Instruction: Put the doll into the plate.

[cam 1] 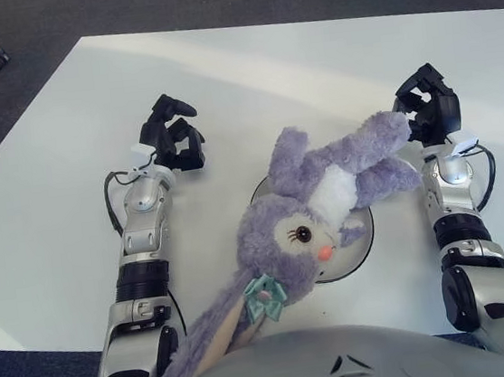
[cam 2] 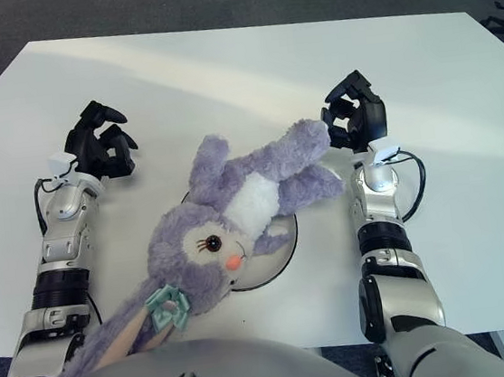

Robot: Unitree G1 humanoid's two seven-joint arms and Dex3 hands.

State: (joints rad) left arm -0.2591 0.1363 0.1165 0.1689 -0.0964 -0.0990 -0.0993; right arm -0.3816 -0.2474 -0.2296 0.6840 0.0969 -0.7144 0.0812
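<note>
1. So the doll point(cam 1: 314, 213) (purple plush bunny, teal bow on one ear) is already sprawled across the plate point(cam 1: 363, 233) in the middle of the white tabletop point(cam 1: 249, 80). Its body and head cover most of the plate, and only the left- and right-hand rim peeks out.

2. Its long axis runs on a diagonal: limbs point to about 2 o'clock, while the long ears trail to about 7 o'clock, off the plate and over the near tabletop edge toward the robot's chest.

3. The right robot hand point(cam 1: 429, 106) is clearly the nearer one. It sits at the 2 o'clock end, with the doll's outstretched paw right up against its fingers. From that hand, the doll lies toward 8 o'clock. The fingers look loosely curled; I can't see them clamped around the paw, so I'd call it an empty hand touching or just beside it.

4. The left robot hand point(cam 1: 171, 132) shows well apart at about 10 o'clock from the plate, with the fingers curled in and holding nothing.

5. My read: the placing is basically done, and any next move is the right robot hand backing off toward 2 o'clock without dragging the paw along.
</note>
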